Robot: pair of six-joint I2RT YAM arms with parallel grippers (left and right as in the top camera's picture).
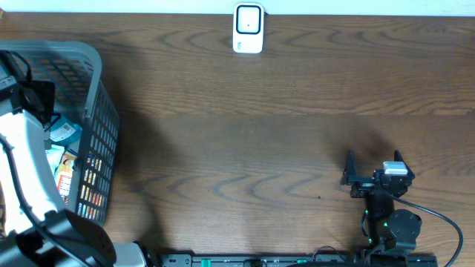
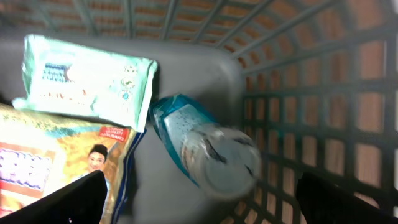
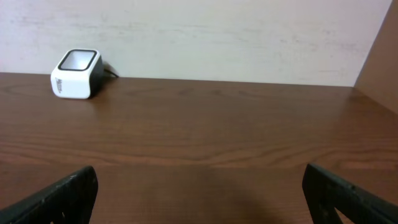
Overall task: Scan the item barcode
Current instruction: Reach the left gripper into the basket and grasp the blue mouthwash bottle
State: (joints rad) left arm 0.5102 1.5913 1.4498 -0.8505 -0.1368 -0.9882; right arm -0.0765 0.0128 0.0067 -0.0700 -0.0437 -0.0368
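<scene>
My left tool (image 2: 199,183) hangs inside the grey basket (image 1: 102,137) at the 9 o'clock edge of the worktop (image 1: 260,148), jaws spread wide and grasping nothing. Just below it lies a small clear bottle (image 2: 205,149) with a blue label, the item I would take. Its long axis runs from about 10 o'clock to 4 o'clock in my left wrist view, and the pale round end is nearer the camera. My fingers sit at 9 and 3 o'clock, so the bottle lies skewed across the gap. I judge the wrist needs a turn before I close. A wet-wipes pack (image 2: 87,81) touches the bottle's far end at 10 o'clock, with a snack packet (image 2: 56,168) at 8 o'clock. The barcode scanner (image 1: 248,28) stands at 12 o'clock, well away from the basket. My right tool (image 3: 199,174) is released too, at 4 o'clock, facing the scanner, but the left is far nearer the bottle.
</scene>
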